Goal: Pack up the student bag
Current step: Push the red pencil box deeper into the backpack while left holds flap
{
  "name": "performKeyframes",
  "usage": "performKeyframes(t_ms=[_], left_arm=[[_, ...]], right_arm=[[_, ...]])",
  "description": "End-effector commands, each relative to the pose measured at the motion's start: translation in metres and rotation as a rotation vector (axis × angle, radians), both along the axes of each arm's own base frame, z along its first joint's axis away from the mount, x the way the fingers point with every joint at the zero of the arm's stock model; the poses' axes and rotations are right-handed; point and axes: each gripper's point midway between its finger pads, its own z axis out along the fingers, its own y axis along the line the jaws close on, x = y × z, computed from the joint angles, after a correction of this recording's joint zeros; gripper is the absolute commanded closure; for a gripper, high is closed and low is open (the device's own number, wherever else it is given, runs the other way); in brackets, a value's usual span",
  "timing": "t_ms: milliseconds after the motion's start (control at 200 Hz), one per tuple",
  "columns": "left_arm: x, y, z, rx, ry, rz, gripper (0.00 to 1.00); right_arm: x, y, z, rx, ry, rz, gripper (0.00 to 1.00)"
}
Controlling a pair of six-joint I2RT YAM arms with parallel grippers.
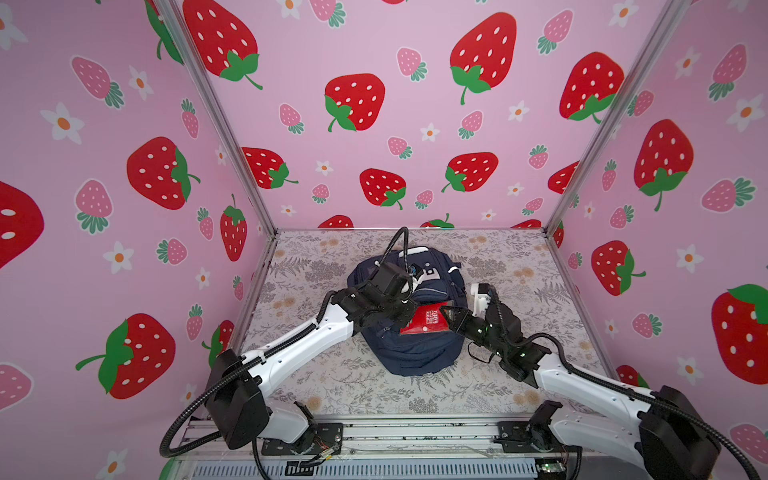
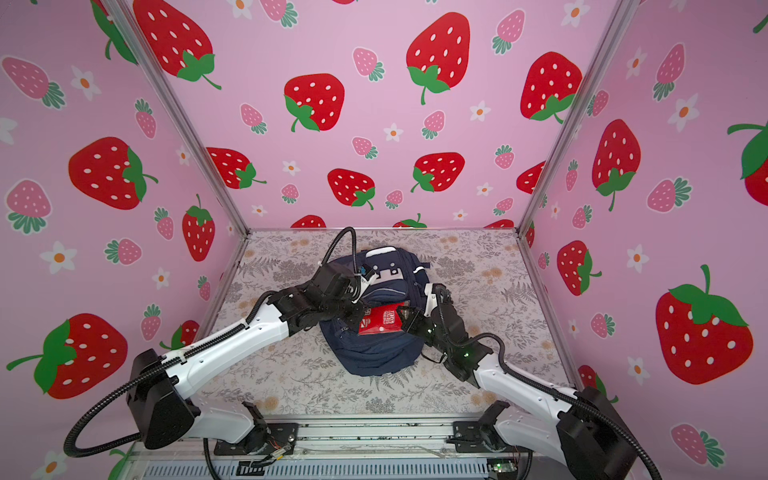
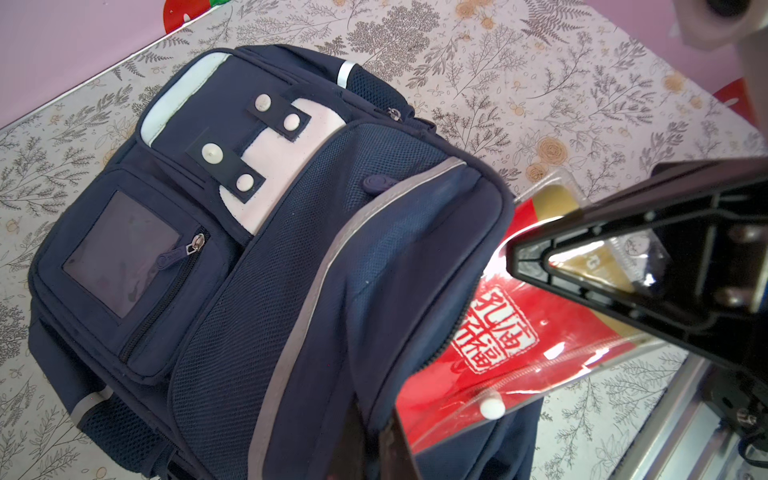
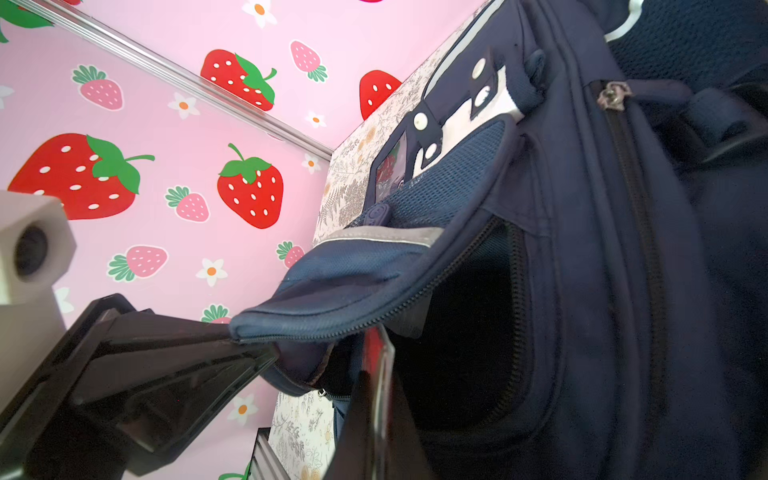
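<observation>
Left gripper [image 1: 407,316], jaws pressed together, pinches the zip-edged flap [image 4: 340,286] of the student bag [image 1: 415,353] and holds it raised off a dark, open pocket [image 4: 469,332], shown most clearly in the right wrist view. Right gripper [image 1: 445,312] reaches in from the opposite side, its jaws closed on one end of a red packet [image 1: 424,323] inside a clear plastic sleeve. The packet bears white printed characters, and the sleeve has a white snap button [image 3: 492,408]. It hangs over the bag's middle, between the two grippers, its far edge just beside the raised flap. The navy-blue bag lies flat near the middle of the floral-patterned worktop [image 1: 332,382], a little closer to the back edge, with its white patch [image 3: 286,166] and dark tabs facing up. Pink strawberry-print walls [image 1: 374,124] enclose the worktop on three sides.
</observation>
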Motion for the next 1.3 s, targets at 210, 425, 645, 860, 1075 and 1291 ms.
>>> performKeyframes(t_ms=[210, 425, 645, 860, 1075, 1291], left_arm=[[-0.006, -0.015, 0.029, -0.105, -0.049, -0.067, 1.0], [-0.01, -0.02, 0.029, -0.121, -0.029, -0.094, 1.0], [-0.013, -0.016, 0.026, -0.094, -0.036, -0.096, 1.0], [-0.005, -0.006, 0.024, -0.05, -0.068, -0.046, 1.0], [-0.009, -0.005, 0.025, -0.125, -0.043, -0.021, 1.0], [-0.011, 0.005, 0.018, -0.103, -0.04, 0.012, 1.0]], right_arm=[[0.019, 0.035, 0.034, 0.209, -0.048, 0.052, 1.0], [0.039, 0.057, 0.014, 0.15, -0.022, 0.036, 1.0], [0.049, 0.041, 0.011, 0.132, -0.054, -0.061, 1.0], [0.028, 0.021, 0.029, 0.252, -0.064, -0.045, 1.0], [0.024, 0.012, 0.041, 0.293, -0.074, -0.061, 1.0], [0.032, 0.027, 0.04, 0.304, -0.075, -0.044, 1.0]])
